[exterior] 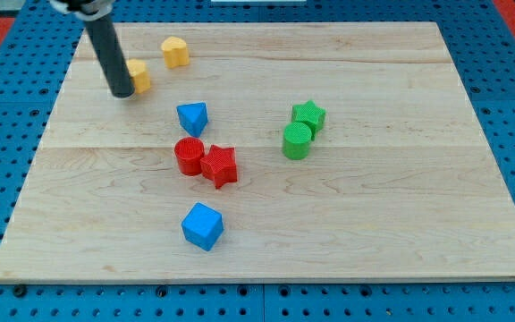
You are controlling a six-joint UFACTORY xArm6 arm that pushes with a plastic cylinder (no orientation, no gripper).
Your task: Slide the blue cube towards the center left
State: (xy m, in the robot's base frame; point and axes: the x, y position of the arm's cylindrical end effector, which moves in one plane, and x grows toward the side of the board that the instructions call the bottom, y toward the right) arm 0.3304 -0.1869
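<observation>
The blue cube [203, 225] sits on the wooden board [401, 224] below the view's middle, a little left of centre. My tip [122, 92] is at the view's upper left, touching the left side of a yellow block [139, 76]. It is far above and to the left of the blue cube.
A second yellow block [175, 52] lies near the view's top. A blue triangular block [192, 117] sits above a red cylinder [188, 155] and a red star [219, 165], which touch. A green star [309, 115] and green cylinder [297, 140] touch at centre right.
</observation>
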